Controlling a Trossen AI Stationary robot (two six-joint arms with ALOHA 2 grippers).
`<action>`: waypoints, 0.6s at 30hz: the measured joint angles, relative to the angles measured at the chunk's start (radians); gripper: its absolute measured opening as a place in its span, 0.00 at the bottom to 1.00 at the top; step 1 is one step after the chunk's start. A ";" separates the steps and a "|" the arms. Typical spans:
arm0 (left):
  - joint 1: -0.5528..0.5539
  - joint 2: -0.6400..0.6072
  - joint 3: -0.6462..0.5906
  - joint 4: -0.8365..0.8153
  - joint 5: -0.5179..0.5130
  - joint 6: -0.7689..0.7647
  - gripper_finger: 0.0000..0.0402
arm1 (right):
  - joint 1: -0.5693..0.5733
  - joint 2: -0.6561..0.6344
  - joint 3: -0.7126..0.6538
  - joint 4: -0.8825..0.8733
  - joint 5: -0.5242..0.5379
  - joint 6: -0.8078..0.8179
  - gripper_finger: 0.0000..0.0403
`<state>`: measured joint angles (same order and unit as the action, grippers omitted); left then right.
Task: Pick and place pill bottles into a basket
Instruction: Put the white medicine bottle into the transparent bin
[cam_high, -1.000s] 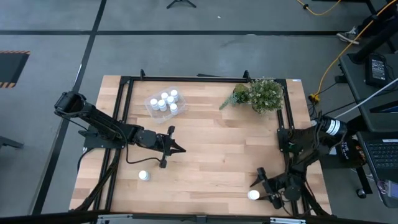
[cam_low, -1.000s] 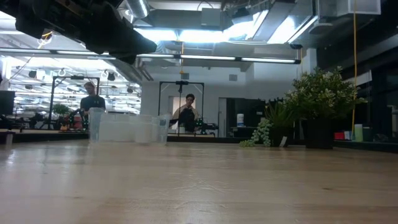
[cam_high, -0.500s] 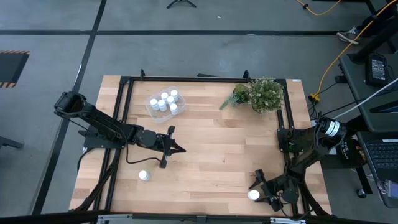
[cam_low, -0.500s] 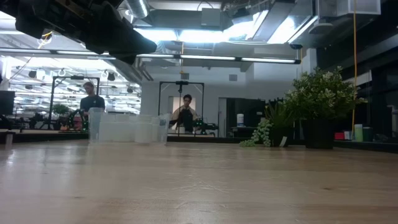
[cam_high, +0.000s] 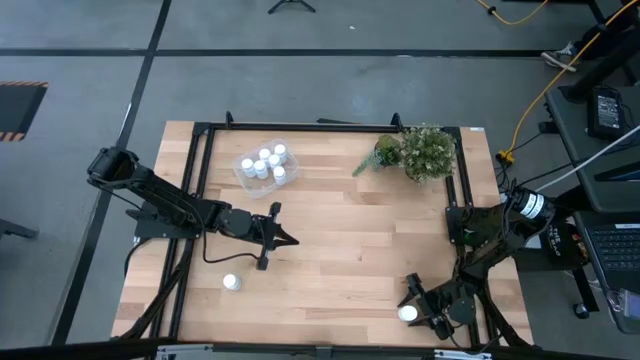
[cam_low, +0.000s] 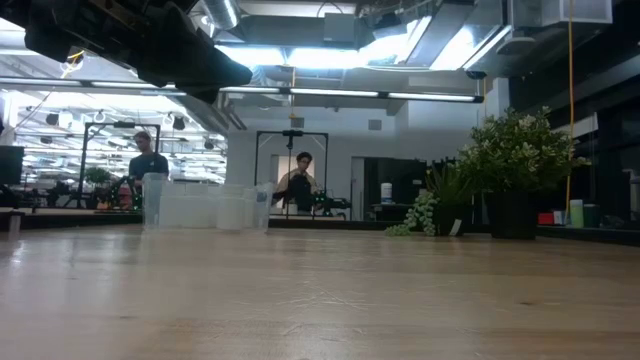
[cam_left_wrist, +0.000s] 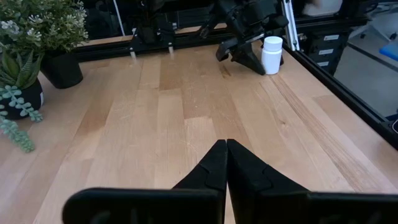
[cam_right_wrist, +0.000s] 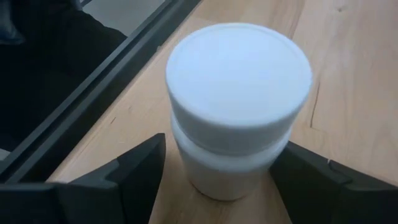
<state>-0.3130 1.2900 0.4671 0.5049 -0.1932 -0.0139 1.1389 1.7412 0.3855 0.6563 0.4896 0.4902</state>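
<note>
Table (cam_high: 340, 250): wood top, green plant (cam_high: 420, 150) at far right corner. Clear basket (cam_high: 262, 167) at far left, six pill bottles (cam_high: 268, 162) upright inside. Left gripper (cam_high: 285, 240) hovers mid-left, fingers pressed together, holding nothing. Right gripper (cam_high: 412, 312) down at near right edge, fingers spread, straddling an upright bottle (cam_right_wrist: 233, 112) with gaps either side, not clamped. Eighth bottle (cam_high: 231, 283) stands loose near-left, close to the left gripper.

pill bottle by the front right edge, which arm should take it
Right. The right tool already straddles that pill bottle, its fingers open on either side. The left tool is shut and sits mid-table, nearer the other loose bottle.
</note>
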 joint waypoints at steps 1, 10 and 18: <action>0.000 0.000 0.000 0.000 0.000 0.000 0.00 | 0.000 0.000 0.000 0.000 0.000 0.000 0.69; 0.000 0.000 0.000 0.000 0.000 0.000 0.00 | 0.000 0.000 0.000 0.001 0.007 -0.007 0.58; 0.000 0.000 0.000 0.000 0.000 0.000 0.00 | 0.000 0.001 0.000 0.015 0.005 -0.033 0.41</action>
<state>-0.3134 1.2901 0.4674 0.5049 -0.1932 -0.0136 1.1385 1.7424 0.3855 0.6712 0.4942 0.4574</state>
